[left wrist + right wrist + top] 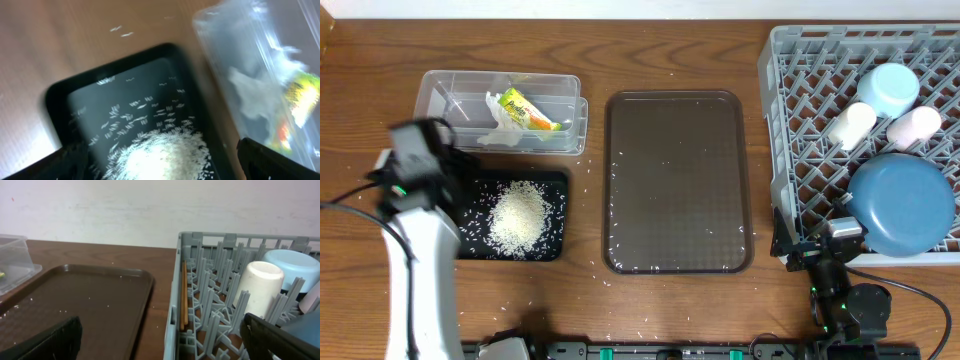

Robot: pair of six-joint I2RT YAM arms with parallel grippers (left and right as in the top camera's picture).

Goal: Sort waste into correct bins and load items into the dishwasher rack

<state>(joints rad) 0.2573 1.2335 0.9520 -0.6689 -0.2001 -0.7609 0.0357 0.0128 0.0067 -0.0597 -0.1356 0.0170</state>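
A heap of white rice [518, 216] [165, 152] lies in the black tray [556, 188] [115, 62]. Beside it, the clear tub [450, 85] [235, 40] holds the yellow-green wrapper [527, 108] [302, 92] and crumpled white paper [503, 132] [255, 95]. The grey rack [775, 120] [175, 315] holds the dark-blue dish [902, 205], light-blue bowl [890, 88] [295, 262], cream cup [851, 125] [257, 287] and pink cup [914, 127]. My left gripper [165, 167] hangs open and empty above the rice. By the rack's front-left corner, my right gripper [167, 342] is open and empty.
The brown serving tray [678, 180] [90, 295] lies between the bins and the rack, with a few grains on it. Stray grains dot the wooden table [590, 265] around both trays. Thin orange sticks [184, 295] lie inside the rack's left wall.
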